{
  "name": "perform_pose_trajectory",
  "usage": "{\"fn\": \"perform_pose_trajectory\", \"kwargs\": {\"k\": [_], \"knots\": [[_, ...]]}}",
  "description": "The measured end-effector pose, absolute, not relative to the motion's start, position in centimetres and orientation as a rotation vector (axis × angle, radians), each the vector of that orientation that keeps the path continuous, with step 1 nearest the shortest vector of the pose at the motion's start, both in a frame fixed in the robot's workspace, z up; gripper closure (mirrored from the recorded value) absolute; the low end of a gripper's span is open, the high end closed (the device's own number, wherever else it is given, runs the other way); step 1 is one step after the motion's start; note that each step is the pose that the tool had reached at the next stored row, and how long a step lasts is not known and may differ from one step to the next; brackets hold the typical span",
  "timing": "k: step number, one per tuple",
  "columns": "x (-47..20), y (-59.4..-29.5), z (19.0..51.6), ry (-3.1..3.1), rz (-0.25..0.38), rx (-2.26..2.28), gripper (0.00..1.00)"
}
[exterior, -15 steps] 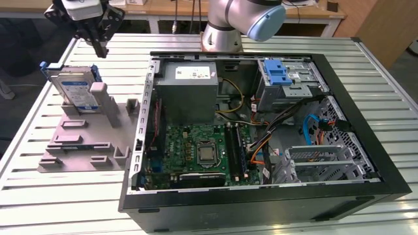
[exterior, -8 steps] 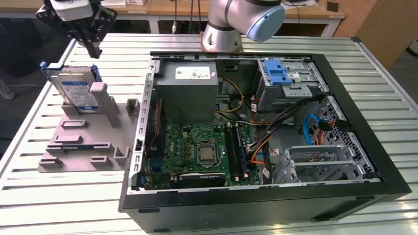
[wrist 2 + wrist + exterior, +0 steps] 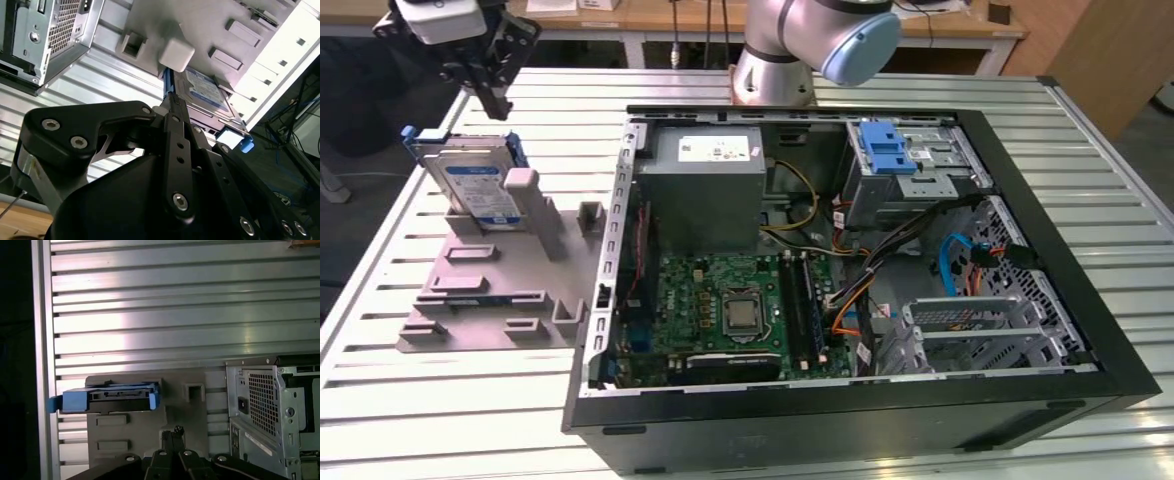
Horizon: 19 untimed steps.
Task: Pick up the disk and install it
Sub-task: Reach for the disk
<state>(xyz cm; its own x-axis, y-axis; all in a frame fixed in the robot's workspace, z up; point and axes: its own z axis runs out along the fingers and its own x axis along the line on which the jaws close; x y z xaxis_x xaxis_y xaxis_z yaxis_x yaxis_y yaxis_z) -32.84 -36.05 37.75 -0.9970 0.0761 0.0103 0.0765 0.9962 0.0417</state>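
Nearest in the exterior view: open tower case (image 3: 854, 420) on its side on the slatted desk (image 3: 454, 420), motherboard (image 3: 720, 300) exposed. Deeper in, at 12 o'clock of the motherboard: grey power-supply box (image 3: 707, 180). At 1 o'clock: silver drive cage (image 3: 907, 160) with blue latch.

At 9 o'clock of the case, just beside it: grey fixture (image 3: 480, 290) flat on the desk. Standing on edge in the fixture's far slot, beside a grey post: the disk (image 3: 474, 185), silver, white-and-blue label, blue carrier around it. Not yet lifted. Edge-on in the first wrist view, label face in the second.

Further back, at 12 o'clock of the disk and apart from it: gripper (image 3: 491, 100), pointing down, clenched on nothing, fingertips pressed together in both wrist views.

Handling, judged only:
- Rigid, and dense for its size.
- Smooth metal faces, so likely slippery.
- Sensitive to knocks.
- Blue carrier probably somewhat flexible.
- Best hold: the exposed upper edge, pinching across the two flat faces, clear of the connector end.
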Motion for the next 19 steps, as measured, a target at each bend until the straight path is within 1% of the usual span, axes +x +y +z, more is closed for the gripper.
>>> {"fn": "perform_pose_trajectory", "kwargs": {"k": [9, 19], "knots": [[-35.1, -35.6, 37.5, -3.129, -0.066, -0.12, 0.89], [-38.2, -34.0, 37.0, -3.129, -0.066, -0.12, 0.89]]}}
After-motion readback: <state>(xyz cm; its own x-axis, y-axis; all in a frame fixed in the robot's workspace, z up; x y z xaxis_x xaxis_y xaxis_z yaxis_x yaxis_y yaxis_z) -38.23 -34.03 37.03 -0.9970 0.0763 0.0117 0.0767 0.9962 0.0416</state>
